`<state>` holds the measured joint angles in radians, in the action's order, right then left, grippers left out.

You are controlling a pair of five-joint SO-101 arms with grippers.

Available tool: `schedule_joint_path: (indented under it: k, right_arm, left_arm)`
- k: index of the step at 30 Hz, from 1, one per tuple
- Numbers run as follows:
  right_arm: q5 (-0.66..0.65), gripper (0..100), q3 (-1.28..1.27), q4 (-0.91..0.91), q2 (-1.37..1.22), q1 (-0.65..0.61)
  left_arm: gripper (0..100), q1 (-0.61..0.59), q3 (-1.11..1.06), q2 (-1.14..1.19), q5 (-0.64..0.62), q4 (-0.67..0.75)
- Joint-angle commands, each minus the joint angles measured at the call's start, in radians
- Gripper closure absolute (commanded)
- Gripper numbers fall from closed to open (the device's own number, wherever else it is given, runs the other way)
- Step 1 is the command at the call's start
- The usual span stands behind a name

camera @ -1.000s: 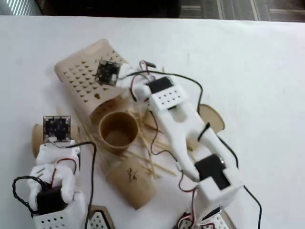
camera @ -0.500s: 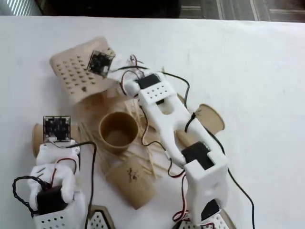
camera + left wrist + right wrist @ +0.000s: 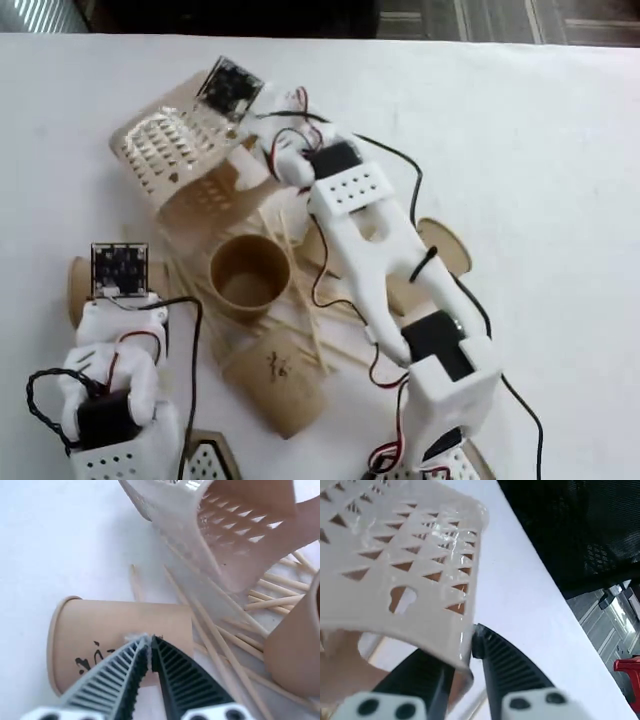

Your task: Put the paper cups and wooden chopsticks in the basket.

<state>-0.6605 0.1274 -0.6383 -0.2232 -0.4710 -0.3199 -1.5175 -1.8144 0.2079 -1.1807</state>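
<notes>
The beige perforated basket (image 3: 165, 150) is tipped up on the table's far left, and my right gripper (image 3: 250, 165) is shut on its rim. In the right wrist view the basket wall (image 3: 395, 565) sits pinched in that gripper (image 3: 465, 650). One paper cup (image 3: 248, 272) stands upright in the middle, among scattered wooden chopsticks (image 3: 305, 315). Another cup (image 3: 275, 380) lies on its side nearer the front, and a third cup (image 3: 442, 245) lies beside the right arm. My left gripper (image 3: 150, 647) is shut with nothing in it, just above a lying cup (image 3: 100, 625) at the left (image 3: 75, 290).
Chopsticks (image 3: 220, 645) run from under the basket (image 3: 225, 530) toward the upright cup (image 3: 295, 650). The right arm crosses the pile from the front right. White table lies open at the far right and along the back edge.
The right arm swung the basket left, then back right and up, so it now stands more tilted. The left arm and the cups have stayed still.
</notes>
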Motion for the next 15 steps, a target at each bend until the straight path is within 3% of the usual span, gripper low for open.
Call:
schedule_joint_path:
  k: [1, 7, 15]
  right_arm:
    - [0.069, 97.9, 0.095, 0.007, 0.096, 0.068]
    - [0.16, 97.9, 0.169, -0.016, 0.094, 0.211]
    - [0.195, 97.9, 0.284, -0.288, 0.101, 0.332]
  left_arm:
    - [96, -0.002, 0.005, -0.004, 0.009, 0.02]
    - [96, -0.002, 0.005, -0.004, 0.009, 0.02]
    - [96, -0.002, 0.005, -0.004, 0.009, 0.02]
